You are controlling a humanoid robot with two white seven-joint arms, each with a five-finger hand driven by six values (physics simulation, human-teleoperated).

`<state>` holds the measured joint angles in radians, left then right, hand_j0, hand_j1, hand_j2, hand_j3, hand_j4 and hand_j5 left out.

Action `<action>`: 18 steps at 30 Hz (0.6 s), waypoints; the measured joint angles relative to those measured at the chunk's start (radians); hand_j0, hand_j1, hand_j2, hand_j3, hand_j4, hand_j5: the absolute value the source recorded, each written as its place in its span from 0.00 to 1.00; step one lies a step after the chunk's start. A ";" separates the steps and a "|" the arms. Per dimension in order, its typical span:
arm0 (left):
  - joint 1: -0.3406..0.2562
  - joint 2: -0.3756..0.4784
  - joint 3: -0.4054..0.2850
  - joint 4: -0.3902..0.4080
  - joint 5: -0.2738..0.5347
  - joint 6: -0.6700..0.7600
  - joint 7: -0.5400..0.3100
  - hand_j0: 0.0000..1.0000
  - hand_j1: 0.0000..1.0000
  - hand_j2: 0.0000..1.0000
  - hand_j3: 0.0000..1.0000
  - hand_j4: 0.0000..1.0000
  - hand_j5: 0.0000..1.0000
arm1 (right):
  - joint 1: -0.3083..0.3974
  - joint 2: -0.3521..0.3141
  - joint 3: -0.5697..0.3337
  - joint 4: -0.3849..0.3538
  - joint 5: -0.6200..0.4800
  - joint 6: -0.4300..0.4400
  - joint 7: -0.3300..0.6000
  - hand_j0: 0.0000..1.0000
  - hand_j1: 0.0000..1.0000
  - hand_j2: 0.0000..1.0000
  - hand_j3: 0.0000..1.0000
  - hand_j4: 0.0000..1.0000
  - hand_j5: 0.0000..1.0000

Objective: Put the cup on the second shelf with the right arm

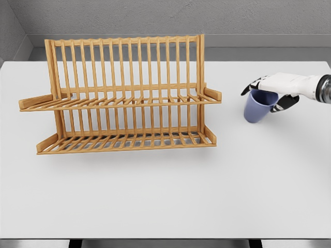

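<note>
Cup (257,107), blue and upright with its mouth tilted slightly, is gripped at the rim by the right hand (271,90), whose fingers are curled around it. It is seen at the table's (165,196) right side, well apart from the rack (121,95). Whether it touches the tabletop cannot be told. Both slatted shelves of the wooden rack are bare.

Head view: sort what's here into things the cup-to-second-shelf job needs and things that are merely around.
Needed for the job:
blue cup
right hand, closed on the cup's rim
wooden two-tier rack

Merely around:
white table, which carries it all
grey wall behind
</note>
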<state>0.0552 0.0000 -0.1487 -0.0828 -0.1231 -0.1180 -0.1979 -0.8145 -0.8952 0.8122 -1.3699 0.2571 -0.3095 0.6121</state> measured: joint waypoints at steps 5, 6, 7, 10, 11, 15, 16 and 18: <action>0.000 0.000 0.000 0.000 0.000 0.000 0.000 1.00 1.00 1.00 1.00 1.00 1.00 | -0.008 -0.001 0.000 -0.001 -0.002 0.001 -0.001 0.65 0.65 0.65 0.65 0.65 0.65; 0.000 0.000 0.000 0.000 0.000 0.000 0.000 1.00 1.00 1.00 1.00 1.00 1.00 | -0.009 -0.001 0.000 -0.002 -0.001 0.001 -0.001 0.65 0.65 0.65 0.65 0.65 0.65; 0.000 0.000 0.000 0.000 0.000 0.000 0.000 1.00 1.00 1.00 1.00 1.00 1.00 | -0.014 -0.001 -0.001 -0.002 -0.001 0.001 -0.001 0.65 0.65 0.65 0.65 0.65 0.65; 0.000 0.000 0.000 0.000 0.000 0.000 0.000 1.00 1.00 1.00 1.00 1.00 1.00 | -0.031 -0.001 -0.004 -0.005 -0.001 0.002 -0.001 0.65 0.65 0.65 0.65 0.65 0.65; 0.000 0.000 0.000 0.000 0.000 0.000 0.000 1.00 1.00 1.00 1.00 1.00 1.00 | -0.035 -0.001 -0.005 -0.005 -0.001 0.002 -0.001 0.65 0.65 0.65 0.65 0.65 0.65; 0.000 0.000 0.000 0.000 0.000 0.000 0.000 1.00 1.00 1.00 1.00 1.00 1.00 | -0.057 -0.001 -0.009 -0.008 0.000 0.002 -0.001 0.65 0.65 0.65 0.65 0.65 0.65; 0.000 0.000 0.000 0.000 0.000 0.000 0.000 1.00 1.00 1.00 1.00 1.00 1.00 | -0.061 -0.001 -0.011 -0.008 0.000 0.002 -0.001 0.66 0.66 0.66 0.66 0.66 0.66; 0.000 0.000 0.000 0.000 0.000 0.000 0.000 1.00 1.00 1.00 1.00 1.00 1.00 | -0.077 -0.001 -0.012 -0.008 0.000 0.002 -0.001 0.65 0.65 0.65 0.65 0.65 0.65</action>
<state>0.0552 0.0000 -0.1488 -0.0828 -0.1230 -0.1180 -0.1979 -0.8912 -0.8964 0.8000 -1.3776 0.2574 -0.3077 0.6114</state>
